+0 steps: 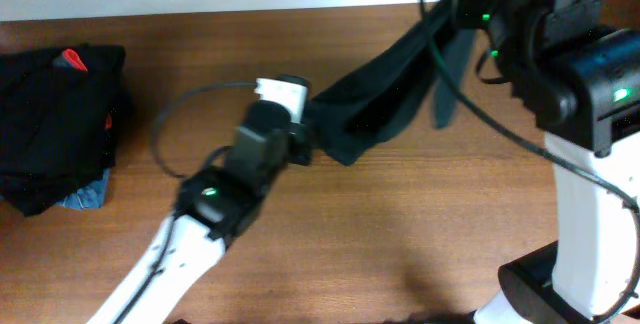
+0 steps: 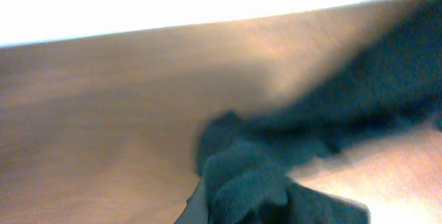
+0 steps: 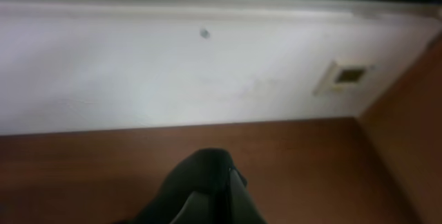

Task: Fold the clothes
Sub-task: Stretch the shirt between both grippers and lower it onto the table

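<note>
1. While angled across the table [image 1: 400, 234], the left gripper [image 1: 305, 136] pinches the near end of the shirt [image 1: 385, 89].
2. Raised right gripper [image 1: 468, 9] apparently clamps its far end.
3. Shirt spans diagonally between them.

1. A heap of clothes [image 1: 55, 124] sits on the tabletop [image 1: 400, 224] at its far left side, well apart from everything else.
2. Near the middle of the tabletop, the left tool [image 1: 303, 136] pinches one end of a garment [image 1: 385, 99]. The left arm [image 1: 180, 254] reaches in to it from the near left corner.
3. From that end the garment runs back and to the right, rising to the right tool [image 1: 468, 9], which grips its other end by the far right edge.
4. The right arm [image 1: 590, 164] stands on the right side, nearer to the front than its tool.
5. A wall [image 3: 207, 79] runs behind the tabletop's far edge.
</note>
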Robot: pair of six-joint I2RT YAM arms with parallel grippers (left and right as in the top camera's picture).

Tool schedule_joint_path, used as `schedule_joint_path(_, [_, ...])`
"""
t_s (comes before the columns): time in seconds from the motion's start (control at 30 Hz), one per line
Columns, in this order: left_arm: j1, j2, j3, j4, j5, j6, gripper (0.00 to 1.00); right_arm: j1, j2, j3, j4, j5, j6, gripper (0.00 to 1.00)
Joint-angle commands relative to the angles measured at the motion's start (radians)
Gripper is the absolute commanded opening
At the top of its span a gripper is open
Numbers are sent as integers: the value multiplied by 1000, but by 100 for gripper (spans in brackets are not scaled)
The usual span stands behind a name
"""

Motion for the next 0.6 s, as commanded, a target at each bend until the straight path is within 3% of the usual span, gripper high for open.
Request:
schedule_joint_path(0.0, [166, -103, 10, 20, -76, 23, 0, -75, -29, 20, -76, -138, 12, 4])
schedule_joint_path(0.23, [344, -129, 29, 100, 72, 46, 0, -117, -30, 20, -230, -210, 11, 4])
schedule_joint_path(0.4, [355, -189, 130, 69, 85, 87, 0, -117, -51, 21, -283, -270, 11, 4])
schedule_joint_path(0.57, [355, -291, 231, -57, 85, 87, 0, -117, -134, 21, -274, -270, 11, 4])
